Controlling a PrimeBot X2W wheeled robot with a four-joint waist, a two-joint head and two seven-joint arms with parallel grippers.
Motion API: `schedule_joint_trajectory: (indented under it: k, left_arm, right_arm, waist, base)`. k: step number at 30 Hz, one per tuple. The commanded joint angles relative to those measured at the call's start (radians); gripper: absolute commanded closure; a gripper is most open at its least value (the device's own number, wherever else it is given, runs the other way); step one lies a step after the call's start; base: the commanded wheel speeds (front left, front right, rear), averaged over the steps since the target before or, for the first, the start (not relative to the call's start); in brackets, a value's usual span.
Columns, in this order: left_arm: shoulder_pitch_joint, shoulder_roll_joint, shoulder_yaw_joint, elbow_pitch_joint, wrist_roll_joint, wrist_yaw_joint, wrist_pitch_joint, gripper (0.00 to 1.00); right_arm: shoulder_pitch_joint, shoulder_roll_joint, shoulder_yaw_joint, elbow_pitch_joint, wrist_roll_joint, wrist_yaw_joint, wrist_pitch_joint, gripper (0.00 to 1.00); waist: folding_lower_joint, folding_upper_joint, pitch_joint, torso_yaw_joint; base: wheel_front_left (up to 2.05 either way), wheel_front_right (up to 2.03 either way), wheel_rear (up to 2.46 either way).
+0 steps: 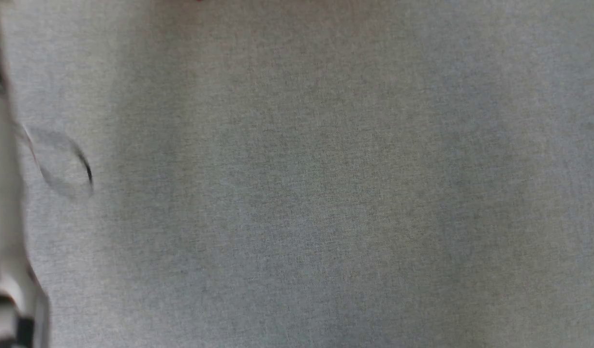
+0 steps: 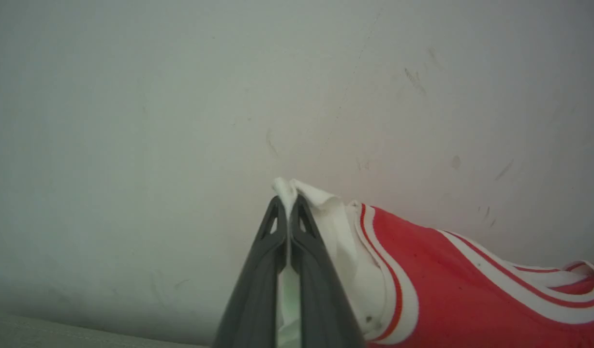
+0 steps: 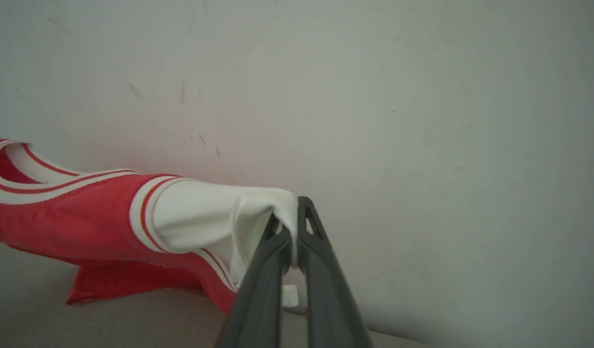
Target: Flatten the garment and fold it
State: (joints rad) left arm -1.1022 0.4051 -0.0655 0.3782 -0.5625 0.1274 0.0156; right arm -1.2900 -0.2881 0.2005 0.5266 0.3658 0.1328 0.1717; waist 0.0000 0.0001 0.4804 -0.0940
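Garment (image 2: pixel 447 280), soft, light and floppy, hangs stretched above the grey tabletop (image 3: pixel 60 319), lower edge apparently trailing on it, with left gripper (image 2: pixel 289 204) and right gripper (image 3: pixel 292 217) each clamped on a white sleeve tip, probably good holds for spreading flat.

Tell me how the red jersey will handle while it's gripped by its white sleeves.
Probably floppy: the jersey droops away from the left gripper and right gripper, its lower part folding onto the grey surface. Likely light: the white sleeve bunches in shut jaws without pulling taut. It may slip if tugged, since only sleeve edges are pinched.
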Motion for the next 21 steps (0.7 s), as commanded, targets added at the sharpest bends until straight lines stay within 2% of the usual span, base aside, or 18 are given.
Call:
schedule_joint_trajectory:
  k: [1,5,10,16,21]
  left_arm:
    - [0.065,-0.005,-0.006,0.002,-0.008,-0.012,0.01,1.0]
    - [0.283,-0.009,-0.034,-0.036,-0.039,-0.039,0.067,1.0]
    - [0.589,-0.029,-0.047,-0.132,-0.111,-0.047,0.146,1.0]
    - [0.941,-0.052,-0.037,-0.299,-0.201,-0.005,0.237,1.0]
    - [1.146,-0.066,-0.023,-0.397,-0.249,0.04,0.28,1.0]
  right_arm:
    - [0.055,-0.004,0.015,-0.006,0.031,-0.002,-0.013,1.0]
    - [0.239,-0.023,0.08,-0.055,0.129,-0.002,-0.001,1.0]
    - [0.486,-0.065,0.107,-0.154,0.215,-0.002,0.033,1.0]
    - [0.795,-0.101,0.046,-0.294,0.221,-0.002,0.097,1.0]
    - [1.019,-0.072,-0.048,-0.408,0.162,-0.002,0.175,1.0]
  waist:
    - [0.0,-0.0001,-0.023,0.008]
    - [0.0,-0.0001,-0.075,0.017]
    - [0.0,-0.0001,-0.17,0.03]
    - [0.0,-0.0001,-0.266,0.039]
    - [0.0,-0.0001,-0.314,0.045]
  base:
    - [0.0,0.0,0.0]
    - [0.0,0.0,0.0]
    - [0.0,0.0,0.0]
    - [0.0,0.0,0.0]
    - [0.0,0.0,0.0]
